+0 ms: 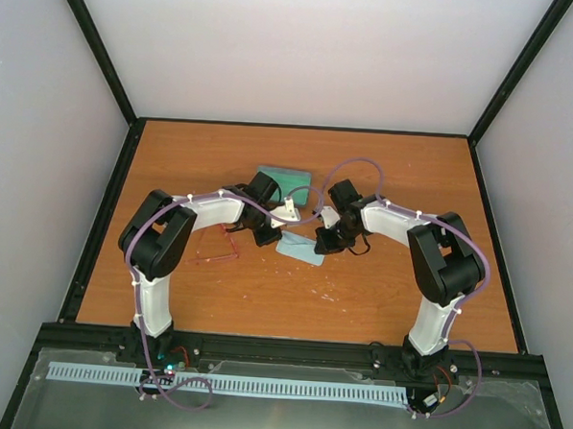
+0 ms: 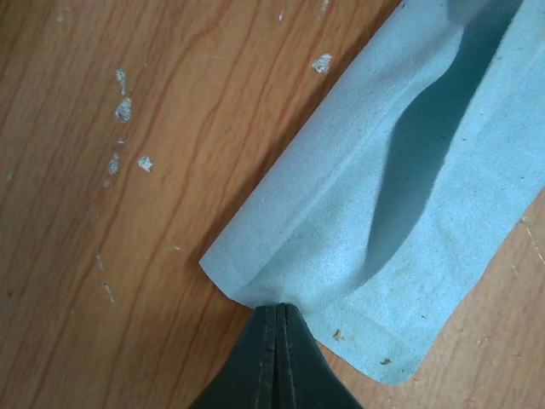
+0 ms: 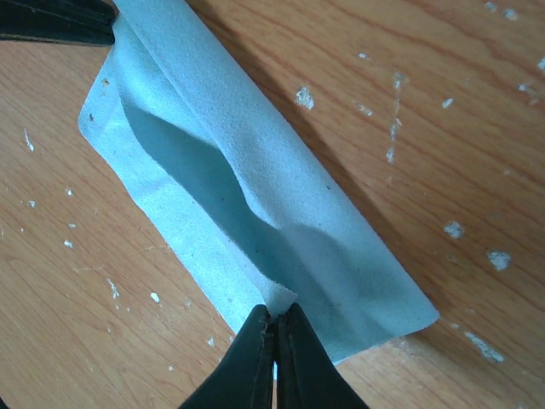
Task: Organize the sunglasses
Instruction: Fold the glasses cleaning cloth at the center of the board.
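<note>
Pinching 1 blue cloth (image 2: 409,213), left claw (image 2: 277,313) and right claw (image 3: 274,313) clamped on opposite edges, 1 sunglasses (image 1: 217,251), 1 case (image 1: 283,181).

Orange-brown wooden table (image 1: 359,305); plain white walls (image 1: 305,52); black frame posts (image 1: 94,43) at corners.

Top view: sunglasses (image 1: 217,250) run partly under the left arm (image 1: 215,209), so the far side is hidden. The frame is too thin to tell whether the temples are folded. The near edge of the case (image 1: 288,178) is partly covered by the left wrist. Both ends of the cloth (image 1: 300,248) are partly hidden under the wrists, and no grip shows there.

Left wrist view: the cloth is cut off at the top and right edges. Left fingers (image 2: 251,371) are cut off by the bottom edge.

Right wrist view: right fingers (image 3: 243,366) are cut off at the bottom, and the left fingers by the top-left corner. The fold hides the cloth's underside.
</note>
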